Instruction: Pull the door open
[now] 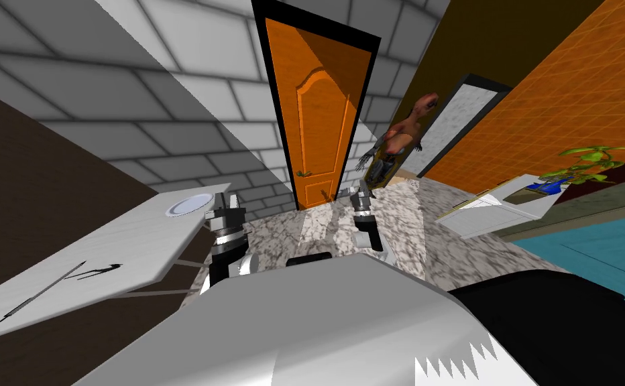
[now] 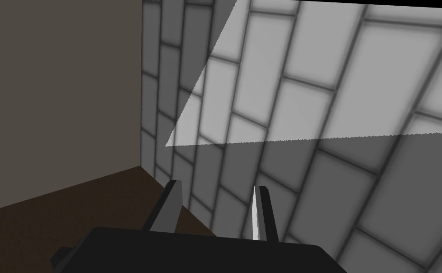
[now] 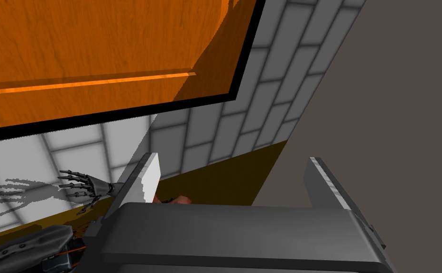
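Note:
The orange door (image 1: 318, 114) stands in a black frame in the grey block wall straight ahead. Its small dark lever handle (image 1: 302, 174) sits low on the door's left side. My right gripper (image 1: 362, 194) hangs short of the door, near the frame's right edge, well right of the handle. In the right wrist view it (image 3: 234, 161) is open with nothing between the fingers, and the door panel (image 3: 96, 47) lies beyond them. My left gripper (image 1: 226, 200) is off to the left by the table. Its fingers (image 2: 171, 208) stand apart and hold nothing.
A white table (image 1: 103, 261) at my left carries a plate (image 1: 189, 204) and a black utensil (image 1: 56, 285). A brown figure with a skeletal hand (image 1: 398, 144) leans right of the door. A low white cabinet (image 1: 499, 204) with a plant (image 1: 589, 161) stands at the right.

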Tool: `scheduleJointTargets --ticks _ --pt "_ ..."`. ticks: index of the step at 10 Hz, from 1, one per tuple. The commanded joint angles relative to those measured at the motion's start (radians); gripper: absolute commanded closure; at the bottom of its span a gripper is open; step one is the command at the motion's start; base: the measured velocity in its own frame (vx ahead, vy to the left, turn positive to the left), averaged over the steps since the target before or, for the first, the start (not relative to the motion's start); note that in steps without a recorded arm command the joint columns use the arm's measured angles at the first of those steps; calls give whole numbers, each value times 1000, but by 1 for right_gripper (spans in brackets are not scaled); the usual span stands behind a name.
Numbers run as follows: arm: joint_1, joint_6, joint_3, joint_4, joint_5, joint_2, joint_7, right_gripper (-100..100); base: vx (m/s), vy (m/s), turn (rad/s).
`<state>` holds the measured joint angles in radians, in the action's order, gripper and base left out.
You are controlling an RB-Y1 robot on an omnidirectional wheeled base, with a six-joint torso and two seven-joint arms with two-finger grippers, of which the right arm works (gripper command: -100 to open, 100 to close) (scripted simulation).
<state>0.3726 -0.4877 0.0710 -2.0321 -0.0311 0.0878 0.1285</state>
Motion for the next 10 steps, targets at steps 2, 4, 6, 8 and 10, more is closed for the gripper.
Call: scheduleJointTargets --ticks 2,4,6,8,10 --pt "-36 -11 2 75 -5 8 2 -100 91 34 33" --pt "-63 -21 3 136 -9 14 5 -100 98 36 36" --pt "-91 -30 5 198 -12 20 7 -100 97 40 37" --pt "-120 -40 6 252 -16 27 10 -100 105 37 38" --pt "-135 -46 7 295 -18 30 11 -100 62 31 17"
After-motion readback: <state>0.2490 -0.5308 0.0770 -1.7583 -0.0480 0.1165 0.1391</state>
